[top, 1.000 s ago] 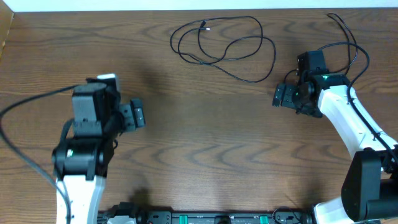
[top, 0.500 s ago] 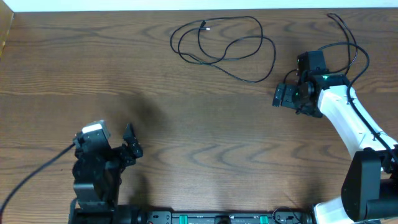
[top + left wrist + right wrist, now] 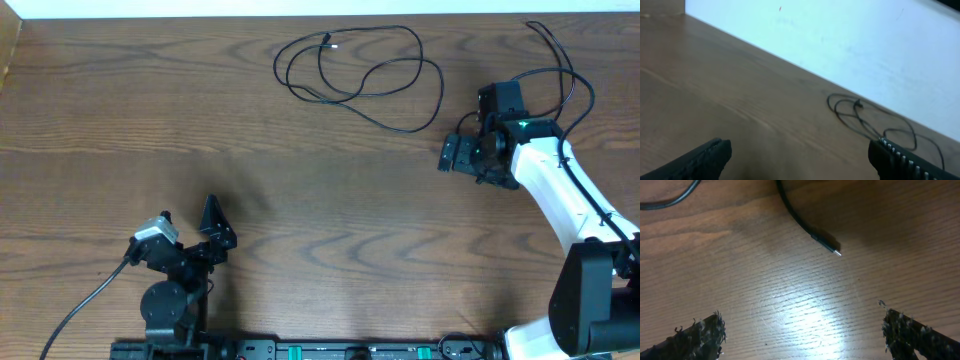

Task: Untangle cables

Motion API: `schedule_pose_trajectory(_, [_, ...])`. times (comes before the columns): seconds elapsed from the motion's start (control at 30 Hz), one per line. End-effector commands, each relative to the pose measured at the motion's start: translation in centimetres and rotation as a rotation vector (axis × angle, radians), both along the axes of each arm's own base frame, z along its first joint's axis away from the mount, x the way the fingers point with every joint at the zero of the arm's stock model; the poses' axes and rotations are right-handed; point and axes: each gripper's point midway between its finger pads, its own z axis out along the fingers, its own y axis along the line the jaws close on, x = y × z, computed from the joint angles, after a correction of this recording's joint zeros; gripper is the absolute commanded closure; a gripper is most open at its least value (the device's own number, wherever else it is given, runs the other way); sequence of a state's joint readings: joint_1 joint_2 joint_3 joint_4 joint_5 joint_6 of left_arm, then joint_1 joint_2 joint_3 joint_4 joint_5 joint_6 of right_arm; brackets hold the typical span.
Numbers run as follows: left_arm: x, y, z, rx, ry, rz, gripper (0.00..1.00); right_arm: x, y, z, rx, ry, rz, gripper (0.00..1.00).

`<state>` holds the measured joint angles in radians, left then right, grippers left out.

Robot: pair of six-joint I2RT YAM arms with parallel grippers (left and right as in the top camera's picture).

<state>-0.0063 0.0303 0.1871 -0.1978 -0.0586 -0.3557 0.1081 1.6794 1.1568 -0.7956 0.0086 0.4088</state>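
Fingers [image 3: 700, 337] of the right gripper [image 3: 802, 322] stand wide apart with nothing between them, low over the bare wooden table [image 3: 330, 220]. A plug end [image 3: 826, 245] of a thin black cord lies just ahead of them at the upper middle of the right wrist view. This looks like a stance for reaching a loose end rather than for holding anything. The left gripper [image 3: 800, 150] is likewise spread and empty. In the overhead view its arm sits folded low at the lower left of the frame, well apart from the work, so it seems parked out of the way rather than engaged. The cables [image 3: 360, 65] lie at the upper middle of the overhead frame as a few overlapping black loops. They rest flat on the wood, near the white wall [image 3: 840, 40] and to the left of the right gripper, with one small plug tucked inside the loops near their top. No white cord shows. Another thin black cord [image 3: 572, 75] arcs around the right arm at the upper right. Whether it is a loose one or that arm's own wiring I cannot tell. A thick black cable [image 3: 80, 305] trails from the left arm toward the lower left corner. Nothing stands between either gripper and the loops, and the crossings within the loops look like the only hindrance.
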Motion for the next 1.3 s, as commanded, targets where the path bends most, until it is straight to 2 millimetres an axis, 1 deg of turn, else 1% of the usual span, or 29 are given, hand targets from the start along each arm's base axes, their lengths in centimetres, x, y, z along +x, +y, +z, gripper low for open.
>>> schedule_pose_trajectory(0.0, [0.2, 0.1, -0.3, -0.009, -0.032, 0.008, 0.08, -0.1, 0.0, 0.1, -0.012, -0.002, 0.008, 0.01])
schedule_pose_trajectory(0.3, [1.4, 0.1, -1.5, -0.009, -0.119, 0.007, 0.08, -0.1, 0.0, 0.1, -0.012, -0.002, 0.008, 0.01])
schedule_pose_trajectory(0.43, [1.4, 0.1, -1.9, -0.007, -0.106, 0.005, 0.07, -0.1, 0.0, 0.1, -0.012, -0.002, 0.008, 0.01])
schedule_pose_trajectory(0.5, [1.3, 0.1, -3.0, 0.002, -0.060, 0.005, 0.07, -0.1, 0.0, 0.1, -0.012, -0.002, 0.008, 0.01])
schedule_pose_trajectory(0.53, [1.2, 0.1, -4.4, 0.003, -0.001, 0.007, 0.08, -0.1, 0.0, 0.1, -0.012, -0.002, 0.008, 0.01])
schedule_pose_trajectory(0.57, [1.1, 0.1, -5.3, 0.008, 0.035, 0.002, 0.07, -0.1, 0.0, 0.1, -0.012, -0.002, 0.008, 0.01])
schedule_pose_trajectory(0.6, [1.1, -0.4, -5.2, 0.084, 0.038, -0.035, 0.08, -0.1, 0.0, 0.1, -0.012, -0.002, 0.008, 0.01])
schedule_pose_trajectory(0.87, [1.1, -0.4, -5.2, 0.216, 0.052, -0.057, 0.07, -0.1, 0.0, 0.1, -0.012, -0.002, 0.008, 0.01])
schedule_pose_trajectory(0.97, [1.2, -0.8, -5.2, 0.275, 0.055, -0.085, 0.07, -0.1, 0.0, 0.1, -0.012, -0.002, 0.008, 0.01])
schedule_pose_trajectory(1.07, [1.2, -0.9, -5.2, 0.273, 0.054, -0.093, 0.08, -0.1, 0.0, 0.1, -0.012, -0.002, 0.008, 0.01])
schedule_pose_trajectory(1.2, [1.2, -1.9, -5.2, 0.265, 0.044, -0.149, 0.07, -0.1, 0.0, 0.1, -0.012, -0.002, 0.008, 0.01])
schedule_pose_trajectory(1.27, [1.2, -2.0, -5.2, 0.264, 0.042, -0.154, 0.07, -0.1, 0.0, 0.1, -0.012, -0.002, 0.008, 0.01])
